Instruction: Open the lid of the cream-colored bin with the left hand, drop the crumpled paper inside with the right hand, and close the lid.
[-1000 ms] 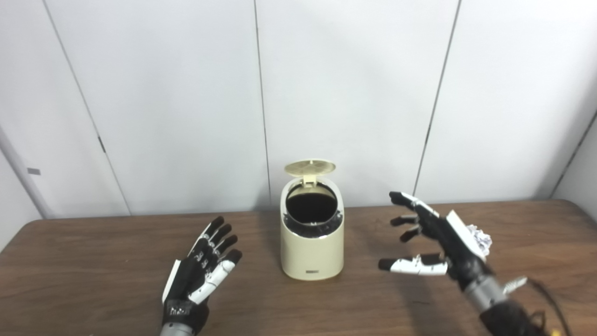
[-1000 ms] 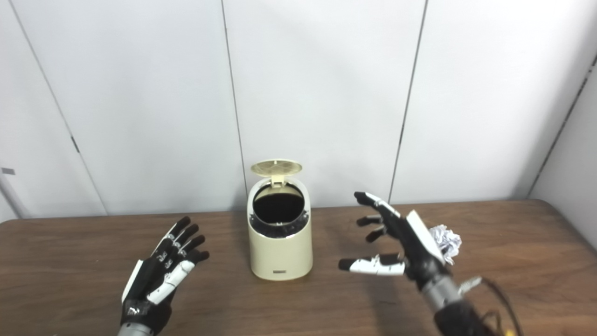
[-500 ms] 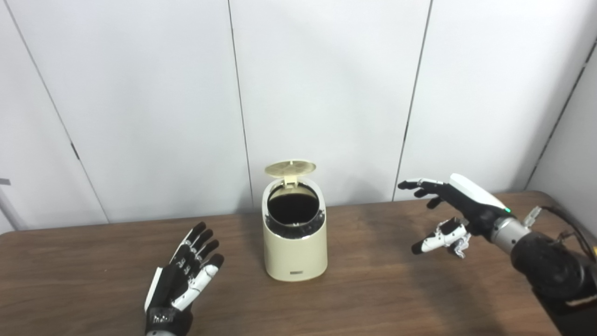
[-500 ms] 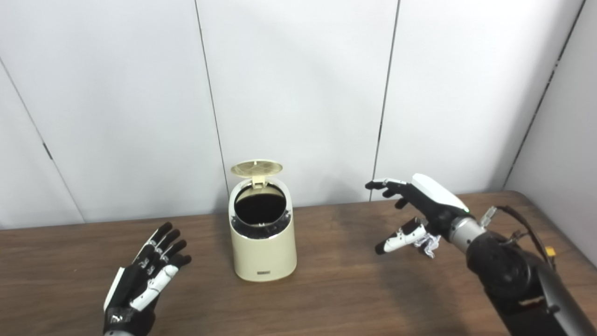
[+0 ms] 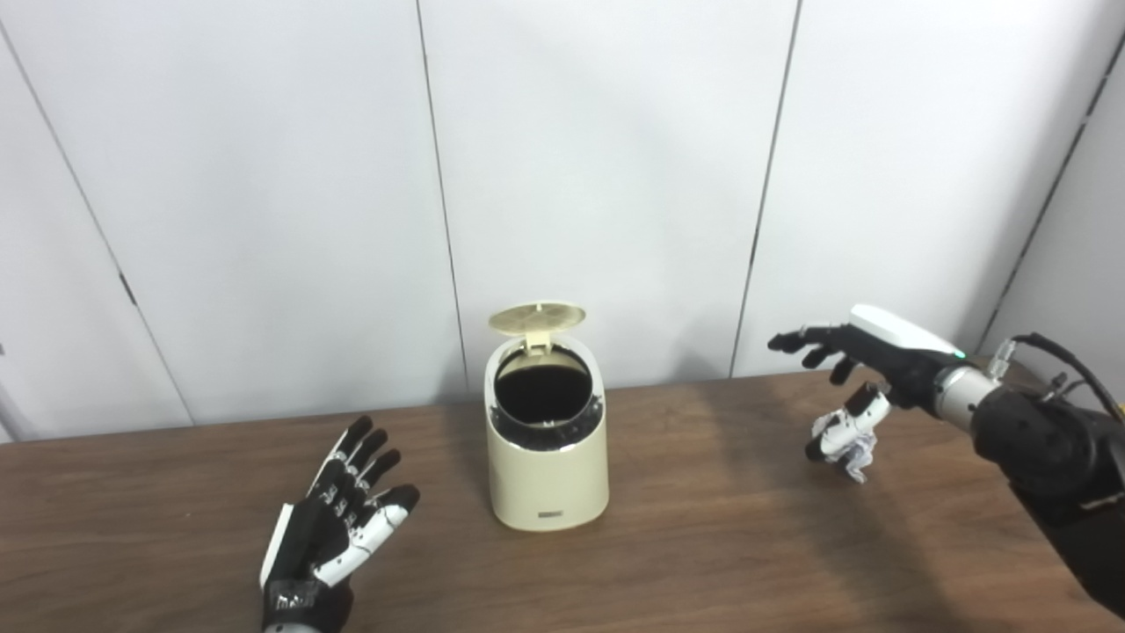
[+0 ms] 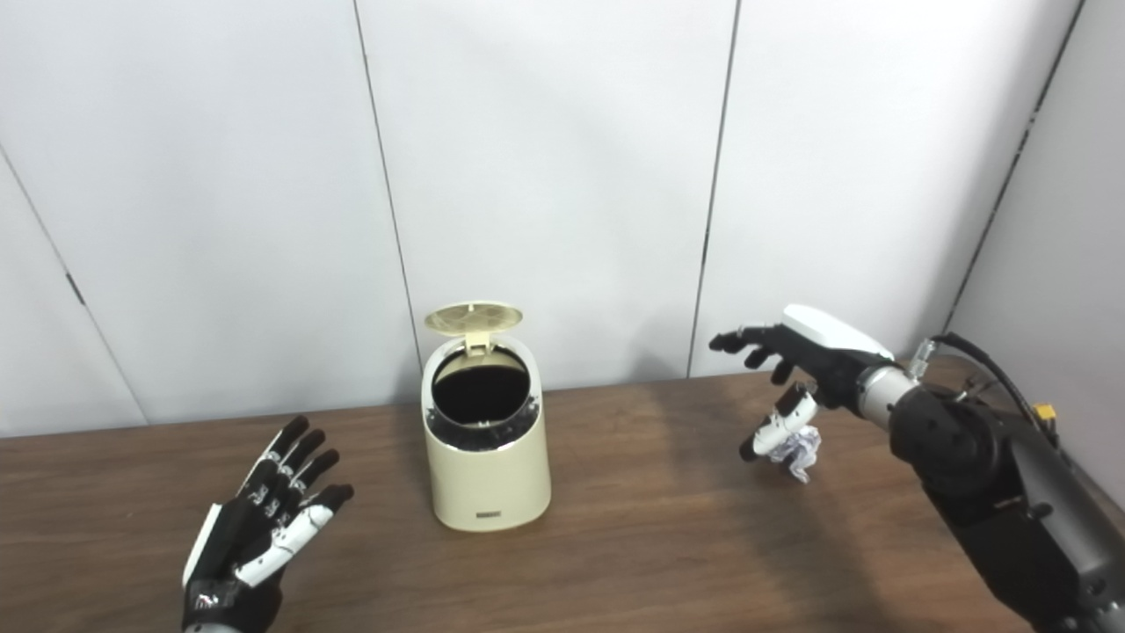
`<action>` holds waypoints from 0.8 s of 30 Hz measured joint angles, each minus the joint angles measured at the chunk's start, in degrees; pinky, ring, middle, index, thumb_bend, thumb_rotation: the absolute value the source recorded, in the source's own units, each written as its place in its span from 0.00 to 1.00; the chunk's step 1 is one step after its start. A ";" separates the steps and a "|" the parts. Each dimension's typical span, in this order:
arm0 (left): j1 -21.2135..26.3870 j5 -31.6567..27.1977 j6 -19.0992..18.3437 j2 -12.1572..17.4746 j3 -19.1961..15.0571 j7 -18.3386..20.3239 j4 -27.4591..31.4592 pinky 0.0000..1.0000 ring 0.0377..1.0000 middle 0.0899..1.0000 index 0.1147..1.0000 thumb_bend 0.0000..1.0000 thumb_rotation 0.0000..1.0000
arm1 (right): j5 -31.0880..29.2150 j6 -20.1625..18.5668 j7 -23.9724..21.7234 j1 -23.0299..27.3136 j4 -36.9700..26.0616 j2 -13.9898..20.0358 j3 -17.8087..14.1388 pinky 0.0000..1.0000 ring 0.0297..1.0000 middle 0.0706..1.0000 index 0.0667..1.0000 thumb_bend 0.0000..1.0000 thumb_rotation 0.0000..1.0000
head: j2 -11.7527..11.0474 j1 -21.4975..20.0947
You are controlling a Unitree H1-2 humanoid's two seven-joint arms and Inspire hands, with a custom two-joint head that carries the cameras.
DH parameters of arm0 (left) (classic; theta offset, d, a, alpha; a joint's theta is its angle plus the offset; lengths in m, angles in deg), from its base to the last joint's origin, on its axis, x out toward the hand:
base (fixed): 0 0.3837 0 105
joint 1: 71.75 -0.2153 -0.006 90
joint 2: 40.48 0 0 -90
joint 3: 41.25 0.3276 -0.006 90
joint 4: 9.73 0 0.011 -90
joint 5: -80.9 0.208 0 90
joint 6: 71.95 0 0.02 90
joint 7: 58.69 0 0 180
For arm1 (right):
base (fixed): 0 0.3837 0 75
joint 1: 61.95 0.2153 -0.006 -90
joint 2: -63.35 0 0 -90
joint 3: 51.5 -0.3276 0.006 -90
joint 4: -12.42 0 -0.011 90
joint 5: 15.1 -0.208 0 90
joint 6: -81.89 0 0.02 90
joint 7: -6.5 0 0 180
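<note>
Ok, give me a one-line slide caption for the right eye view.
Lid up on the cream-colored bin; right hand poised over the crumpled paper, left hand open above the table.

Between my right hand (image 5: 866,369) and the cream-colored bin (image 5: 547,457) at its nine o'clock, the worktop (image 5: 703,527) lies bare, with nothing in the air above that stretch. The lid (image 5: 537,317) stands up at the twelve o'clock side of the bin's mouth, with the wall (image 5: 598,176) close behind, so the mouth is reachable from above and from three o'clock. My left hand (image 5: 338,523) is raised at the bin's eight o'clock, apart from it and off that path.
</note>
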 measured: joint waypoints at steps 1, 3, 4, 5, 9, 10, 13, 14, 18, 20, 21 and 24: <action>0.00 -0.03 0.00 0.00 0.00 0.09 0.00 0.70 0.88 0.93 0.98 0.66 0.11 | 0.09 -0.42 -0.89 0.67 0.83 0.15 0.65 0.79 0.89 0.91 0.88 0.88 0.09 | 0.00 0.00; 0.02 -0.02 0.01 0.01 0.01 0.32 -0.01 0.70 0.88 0.93 0.97 0.67 0.11 | 0.86 -0.57 -1.93 2.11 3.25 0.26 1.92 0.80 0.90 0.92 0.89 0.89 0.09 | 0.09 0.17; 0.01 -0.02 0.02 0.01 0.04 0.53 -0.01 0.70 0.88 0.93 0.97 0.67 0.12 | 1.59 -0.66 -2.19 2.69 4.33 0.31 2.55 0.80 0.90 0.92 0.88 0.89 0.09 | 0.09 0.18; 0.01 -0.01 0.02 0.01 0.06 0.63 -0.01 0.70 0.88 0.93 0.97 0.67 0.12 | 2.26 -0.79 -2.45 3.18 5.26 0.39 3.22 0.81 0.91 0.93 0.89 0.89 0.09 | 0.00 0.26; 0.01 -0.03 0.02 0.01 -0.11 0.70 0.00 0.71 0.88 0.92 0.97 0.68 0.13 | 3.78 -1.54 -3.10 4.13 7.45 0.49 4.73 0.80 0.91 0.95 0.90 0.88 0.08 | 0.09 0.26; 0.00 -0.03 0.02 0.01 -0.11 0.70 0.00 0.71 0.88 0.92 0.97 0.69 0.14 | 4.23 -1.60 -3.15 4.36 8.15 0.49 5.05 0.80 0.91 0.94 0.89 0.88 0.07 | 0.09 0.35; 0.00 -0.02 0.02 0.01 -0.09 0.70 0.00 0.72 0.88 0.92 0.97 0.69 0.15 | 5.20 -1.55 -3.15 4.70 9.61 0.49 5.68 0.79 0.90 0.94 0.88 0.88 0.07 | 0.09 0.44; 0.00 -0.02 0.02 0.01 -0.10 0.70 0.00 0.72 0.88 0.92 0.97 0.69 0.15 | 5.44 -1.49 -3.14 4.70 9.75 0.49 5.86 0.79 0.91 0.94 0.89 0.87 0.06 | 0.17 0.53; -0.01 -0.02 0.01 -0.08 -0.09 0.70 0.00 0.73 0.88 0.92 0.97 0.71 0.17 | 5.94 -1.38 -3.13 5.10 11.84 0.49 6.36 0.81 0.91 0.94 0.89 0.86 0.08 | 0.26 0.44; 0.00 -0.02 0.00 -0.07 -0.07 0.70 0.00 0.73 0.88 0.92 0.97 0.70 0.18 | 6.45 -1.38 -3.13 5.45 12.43 0.48 6.77 0.81 0.91 0.94 0.89 0.86 0.09 | 0.26 0.44; 0.00 0.03 0.00 -0.08 -0.04 0.70 0.00 0.72 0.87 0.92 0.97 0.71 0.18 | 6.56 -1.37 -3.13 5.65 12.74 0.48 6.89 0.81 0.91 0.94 0.89 0.86 0.09 | 0.26 0.44; 0.00 0.07 0.00 -0.07 0.00 0.71 0.00 0.73 0.88 0.92 0.97 0.70 0.18 | 6.63 -1.25 -3.10 5.87 13.32 0.48 6.94 0.80 0.91 0.94 0.89 0.87 0.09 | 0.26 0.44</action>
